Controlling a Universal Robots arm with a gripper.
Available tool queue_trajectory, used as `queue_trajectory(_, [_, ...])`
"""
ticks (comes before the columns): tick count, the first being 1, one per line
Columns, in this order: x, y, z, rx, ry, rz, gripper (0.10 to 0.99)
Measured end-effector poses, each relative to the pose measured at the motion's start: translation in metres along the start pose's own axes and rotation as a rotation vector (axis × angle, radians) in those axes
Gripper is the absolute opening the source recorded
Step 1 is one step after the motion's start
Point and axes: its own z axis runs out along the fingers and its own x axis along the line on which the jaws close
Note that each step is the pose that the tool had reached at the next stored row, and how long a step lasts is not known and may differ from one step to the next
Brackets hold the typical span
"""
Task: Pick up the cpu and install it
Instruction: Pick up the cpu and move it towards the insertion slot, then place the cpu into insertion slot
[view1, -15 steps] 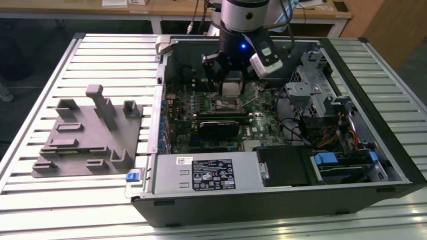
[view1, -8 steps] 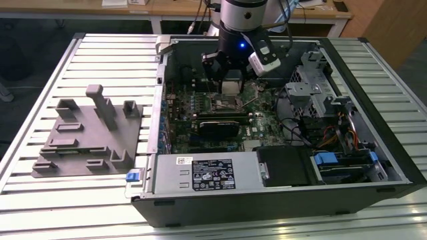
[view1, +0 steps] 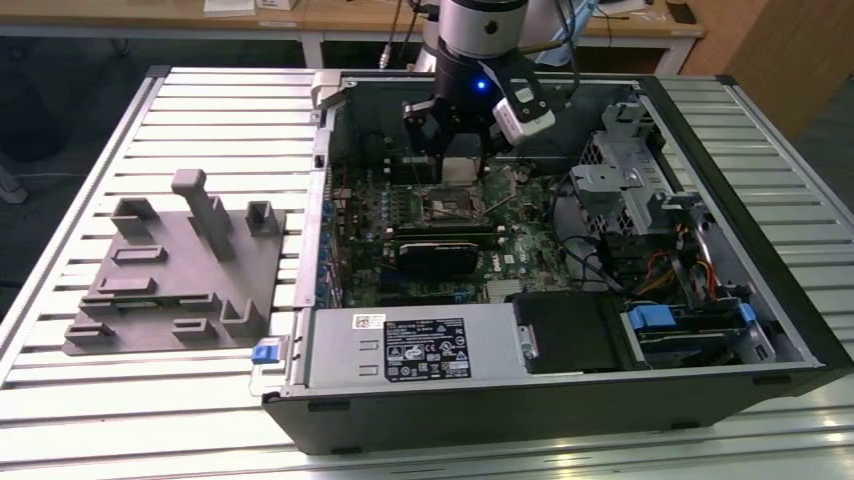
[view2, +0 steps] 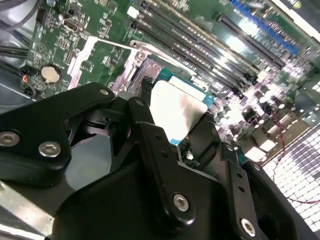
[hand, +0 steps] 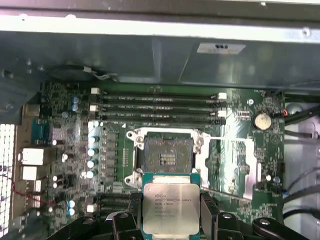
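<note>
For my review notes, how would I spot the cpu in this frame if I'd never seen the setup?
Look inside the open computer case, at the green motherboard. Near its empty silver-framed socket, the black pincer grips the cpu by two edges. It is the flat square with a pale silver top and teal rim, unlike the dark hollow socket.

**Arm upright, gripper clamped on a chip**

In the exterior view the arm (view1: 478, 30) stands near vertical, wrist pointing down; the gripper (view1: 459, 160) hangs at its lower end; in the first wrist view its black fingers (hand: 207, 210) press two opposite edges of the cpu (hand: 170, 205), carrying it flat.
</note>
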Motion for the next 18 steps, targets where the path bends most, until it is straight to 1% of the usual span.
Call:
queue_trajectory(5, [-0.0002,0.0080,0.0032,0.002,0.0000,0.000,0.545])
queue_trajectory(8, [-0.0002,0.0105,0.0063,0.003,0.0003,0.000,0.545])
queue_trajectory(18, [-0.0005,0.0110,0.0074,0.004,0.0004,0.000,0.545])
